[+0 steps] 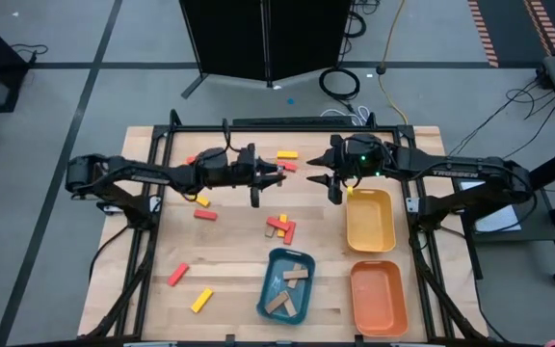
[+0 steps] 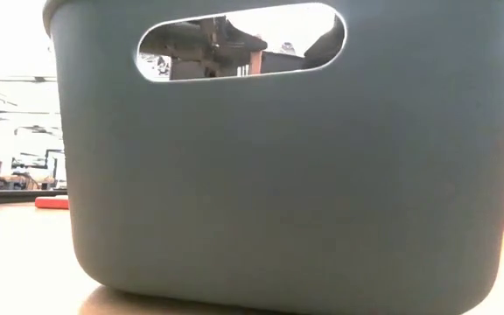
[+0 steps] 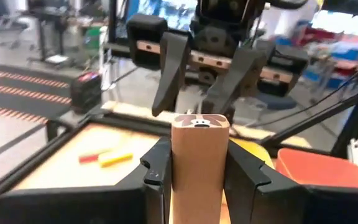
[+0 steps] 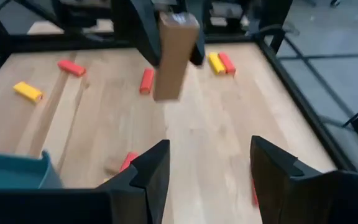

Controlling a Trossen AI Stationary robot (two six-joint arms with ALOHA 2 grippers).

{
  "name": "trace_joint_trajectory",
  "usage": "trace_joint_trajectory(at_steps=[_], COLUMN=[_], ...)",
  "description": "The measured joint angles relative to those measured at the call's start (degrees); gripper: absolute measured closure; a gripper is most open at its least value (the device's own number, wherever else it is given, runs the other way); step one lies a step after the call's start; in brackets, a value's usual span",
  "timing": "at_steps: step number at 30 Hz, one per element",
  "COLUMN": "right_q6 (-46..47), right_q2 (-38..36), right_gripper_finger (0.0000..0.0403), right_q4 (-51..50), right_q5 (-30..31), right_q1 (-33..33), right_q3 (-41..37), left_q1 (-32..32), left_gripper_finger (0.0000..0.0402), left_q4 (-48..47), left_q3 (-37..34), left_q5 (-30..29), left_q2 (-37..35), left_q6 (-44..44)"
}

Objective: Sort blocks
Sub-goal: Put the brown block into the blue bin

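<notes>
A tan wooden block (image 3: 199,163) is up in the air over the table's far middle, with my left gripper (image 1: 276,174) shut on it. From the right wrist view the tan block (image 4: 173,57) stands ahead of my right gripper (image 4: 209,171), whose fingers are open with nothing between them. My right gripper (image 1: 325,180) faces the left one from the right, a short gap away. Red and yellow blocks (image 1: 280,227) lie flat on the table. My left gripper pinches the tan block's two long sides (image 3: 178,158) between its two fingers. The fingers come in about level from the table's left and lie across the block. The block stands roughly upright, its top end (image 3: 201,122) above the fingertips, lifted clear of the table.
A blue tray (image 1: 268,297) holding tan blocks sits at the near middle; its wall (image 2: 278,175) fills the low view. A yellow tray (image 1: 371,236) and an orange tray (image 1: 379,313) stand at the right. Loose blocks (image 1: 178,275) lie at the left.
</notes>
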Motion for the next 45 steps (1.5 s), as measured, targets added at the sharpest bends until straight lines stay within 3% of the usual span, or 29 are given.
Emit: trace_joint_trajectory(at_steps=[6, 14, 23, 29, 34, 38, 45], right_q6=[1.17, 4.82, 9.93, 13.9, 14.26, 14.27, 13.33], right_q2=[0.02, 0.04, 0.04, 0.04, 0.07, 0.07, 0.07], right_gripper_finger=[0.0256, 0.0257, 0.0257, 0.0257, 0.0257, 0.0257, 0.0257], right_q4=[-3.63, -8.94, -5.93, 0.46, 2.47, 2.6, 3.52], right_q5=[-0.14, -0.23, -0.25, -0.21, 0.09, 0.32, 0.8], right_q1=[1.69, 7.78, 17.05, 21.53, 23.8, 24.45, 25.79], right_q3=[0.0, -0.08, -6.49, -13.04, -15.2, -15.3, -15.28], left_q1=[-8.98, -20.48, -30.38, -33.77, -35.75, -37.52, -39.15], left_gripper_finger=[0.0316, 0.0316, 0.0316, 0.0316, 0.0316, 0.0316, 0.0316], left_q4=[-2.49, -3.68, -3.82, -4.19, -5.24, -12.26, -25.98], left_q3=[0.04, 0.05, 0.07, 0.67, 5.64, 12.37, 21.72], left_q5=[-14.82, -32.65, -44.47, -46.47, -46.88, -46.7, -38.11], left_q2=[-1.08, 2.71, 10.48, 15.7, 17.04, 17.08, 21.56], left_q6=[-0.16, -6.56, -19.52, -28.22, -27.88, -26.71, -34.21])
